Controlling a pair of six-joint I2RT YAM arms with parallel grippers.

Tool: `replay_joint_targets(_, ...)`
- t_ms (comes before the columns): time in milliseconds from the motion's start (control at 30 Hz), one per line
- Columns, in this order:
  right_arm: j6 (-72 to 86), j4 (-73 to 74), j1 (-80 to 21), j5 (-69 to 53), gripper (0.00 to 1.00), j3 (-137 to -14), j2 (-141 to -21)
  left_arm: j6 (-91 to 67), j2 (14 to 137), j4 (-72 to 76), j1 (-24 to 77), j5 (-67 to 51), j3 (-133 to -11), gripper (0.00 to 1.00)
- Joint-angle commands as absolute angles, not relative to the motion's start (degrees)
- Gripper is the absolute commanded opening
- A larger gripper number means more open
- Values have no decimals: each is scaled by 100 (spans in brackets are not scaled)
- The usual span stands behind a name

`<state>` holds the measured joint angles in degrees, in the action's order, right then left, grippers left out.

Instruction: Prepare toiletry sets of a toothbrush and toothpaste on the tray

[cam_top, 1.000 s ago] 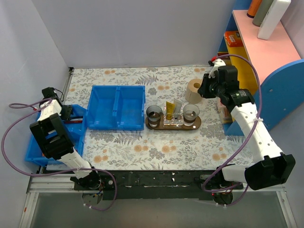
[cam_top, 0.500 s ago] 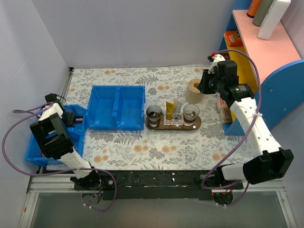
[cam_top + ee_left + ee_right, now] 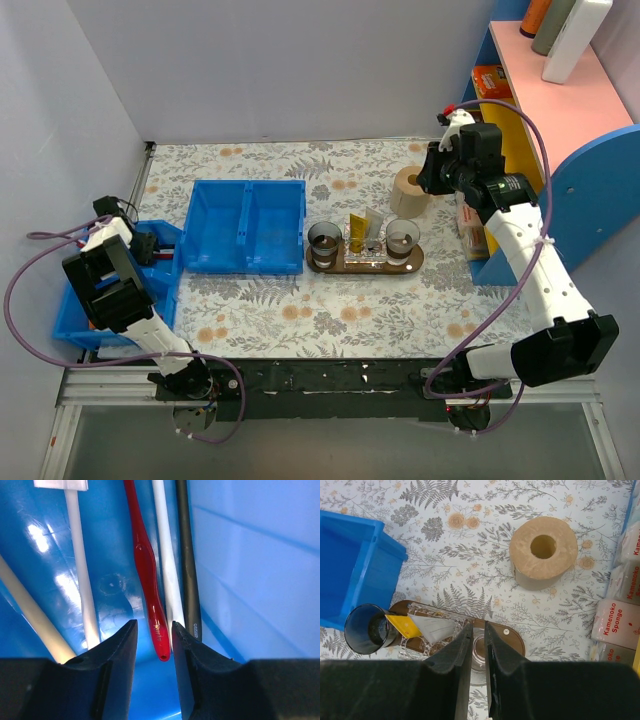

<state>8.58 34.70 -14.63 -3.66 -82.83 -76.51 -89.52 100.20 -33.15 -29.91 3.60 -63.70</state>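
Note:
In the left wrist view my left gripper [image 3: 153,625] is open inside a blue bin [image 3: 250,555]. The tip of a red toothbrush [image 3: 145,565] handle lies between its jaws, with a gap on the left side. White toothbrushes [image 3: 167,565] and a black one [image 3: 186,565] lie beside it. The brown tray [image 3: 415,262] holds two dark cups [image 3: 324,238], a glass dish and the yellow toothpaste [image 3: 356,226]. My right gripper [image 3: 478,625] hovers high above the tray [image 3: 512,635]; its jaws stand a narrow gap apart and hold nothing. The toothpaste [image 3: 404,625] leans by a whitish packet [image 3: 434,627].
A double blue bin [image 3: 246,225] stands left of the tray. A paper roll [image 3: 409,190] sits behind the tray, near my right gripper [image 3: 432,178]. Sponge packs [image 3: 620,625] lean against the blue and pink shelf [image 3: 580,150] at the right. The left bin [image 3: 70,320] sits at the table's left edge.
My right arm has lifted slightly toward the back. My left gripper has shifted a little within the bin and its jaws have widened slightly.

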Motion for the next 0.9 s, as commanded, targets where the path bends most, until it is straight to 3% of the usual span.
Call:
replay_joint_targets(0,712,3463,-1450,-413,22,-8569,-7699,-9097,10055,-3269,-3032,360,-6319,33)
replay_joint_targets(333,721,3454,-1441,-422,22,-8543,-7726,-9026,9721,-3577,-3032,615,-5784,29)
replay_joint_targets(600,694,3472,-1450,-404,22,-8622,-7726,-8851,10010,-3464,-3024,624,-5809,33)
replay_joint_targets(700,686,3489,-1441,-378,22,-8648,-7726,-8746,10142,-3305,-3067,545,-5827,24)
replay_joint_targets(733,686,3481,-1441,-361,22,-8648,-7708,-8736,10151,-3296,-3085,510,-5818,19)
replay_joint_targets(767,686,3480,-1450,-334,22,-8648,-7708,-8728,10169,-3296,-3094,510,-5836,7)
replay_joint_targets(867,677,3463,-1450,-325,22,-8657,-7682,-8745,10090,-3314,-3138,518,-5827,5)
